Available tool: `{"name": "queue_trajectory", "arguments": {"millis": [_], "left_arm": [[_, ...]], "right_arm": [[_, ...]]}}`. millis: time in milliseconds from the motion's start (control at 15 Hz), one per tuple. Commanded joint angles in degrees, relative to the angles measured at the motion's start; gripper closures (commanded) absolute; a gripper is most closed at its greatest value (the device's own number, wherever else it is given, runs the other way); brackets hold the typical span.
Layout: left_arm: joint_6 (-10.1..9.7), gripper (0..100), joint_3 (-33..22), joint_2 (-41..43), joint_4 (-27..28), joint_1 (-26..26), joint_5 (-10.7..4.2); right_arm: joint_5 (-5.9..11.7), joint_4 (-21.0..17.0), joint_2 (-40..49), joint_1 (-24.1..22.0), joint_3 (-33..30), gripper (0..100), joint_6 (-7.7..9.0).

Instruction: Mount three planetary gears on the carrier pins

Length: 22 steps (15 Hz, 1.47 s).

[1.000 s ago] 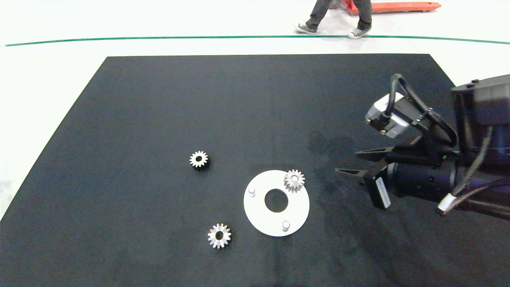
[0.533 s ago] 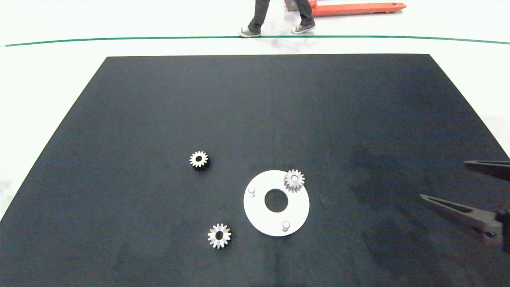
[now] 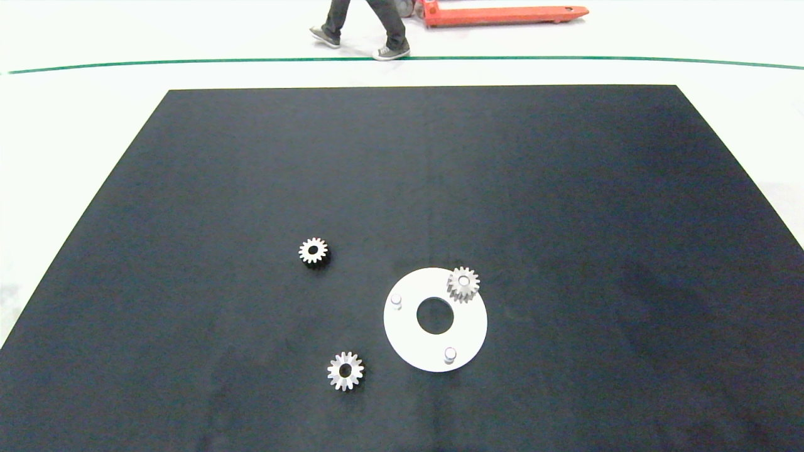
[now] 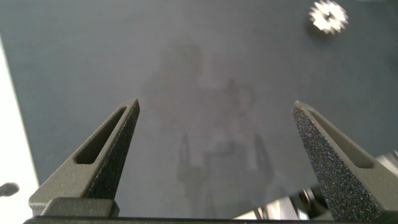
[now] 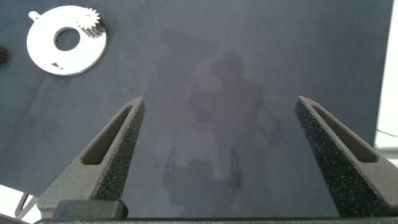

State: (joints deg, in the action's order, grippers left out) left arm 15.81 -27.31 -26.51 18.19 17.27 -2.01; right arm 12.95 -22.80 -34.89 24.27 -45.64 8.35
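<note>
On the black mat (image 3: 251, 157), going from left to right in the head view, the first planetary gear (image 3: 313, 251) lies flat by itself, well apart from the white disc (image 3: 468, 336) and up-left of it. A second loose gear (image 3: 345, 370) lies flat near the mat's front edge, just beside the disc's lower-left rim but not touching it. The disc has a large centre hole (image 3: 434, 316) and three carrier pins set in a triangle. The left pin (image 3: 396, 301) and the front pin (image 3: 450, 355) stand bare. The third gear (image 3: 463, 284) sits over the pin position at the disc's upper right, its teeth reaching slightly past the rim; whether it is fully seated down on that pin is hard to tell from here.

Neither arm appears in the head view. The left gripper (image 4: 214, 109) hangs over bare mat with its two fingers spread wide and nothing between them; one gear (image 4: 327, 17) shows far off at the edge of its view. The right gripper (image 5: 217, 102) is likewise wide apart and empty, above bare mat, with the disc (image 5: 43, 56) and its mounted gear (image 5: 92, 26) visible well away from it.

Beyond the mat, across a green floor line (image 3: 565, 59), a person's legs (image 3: 364, 25) in dark trousers and grey shoes are mid-stride, just beside an orange pallet truck (image 3: 502, 14).
</note>
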Motion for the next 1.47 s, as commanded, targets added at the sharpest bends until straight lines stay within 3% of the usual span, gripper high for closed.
{"name": "queue_trajectory", "arguments": {"millis": [67, 133, 467, 600, 667, 800, 1333, 1467], "left_arm": [[3.17, 0, 1.1, -2.9, 0.1, 4.2, -0.01], [4.93, 0, 1.1, -4.5, 0.1, 4.2, -0.01], [6.43, 0, 3.3, -7.1, -1.0, 7.7, -0.10], [7.30, 0, 9.2, -11.2, -13.7, 7.5, 0.08], [8.80, 0, 12.9, -13.1, -20.7, 7.6, 0.17], [11.00, 0, 15.6, -18.4, -29.1, 7.9, -0.01], [11.35, 0, 13.2, -26.4, -31.3, 16.7, -0.27], [10.82, 0, 13.2, -31.8, -35.6, 18.1, -0.27]], "right_arm": [[0.06, -1.5, 5.4, -1.2, 1.3, 0, 0.09], [0.06, -1.5, 6.0, -1.3, 1.7, 0, 0.09], [0.06, -3.2, 11.6, -1.6, 4.2, 0, 0.17], [0.06, -5.1, 13.6, -2.5, 5.4, 0, 0.70], [0.06, -5.1, 14.0, -2.5, 5.7, 0, 0.70], [0.06, -5.2, 14.9, -2.5, 6.1, 0, 0.70], [-0.03, -5.0, 14.5, -3.0, 7.0, 0, 0.70], [-0.03, -4.9, 14.8, -3.0, 8.3, 0, 0.70]]}}
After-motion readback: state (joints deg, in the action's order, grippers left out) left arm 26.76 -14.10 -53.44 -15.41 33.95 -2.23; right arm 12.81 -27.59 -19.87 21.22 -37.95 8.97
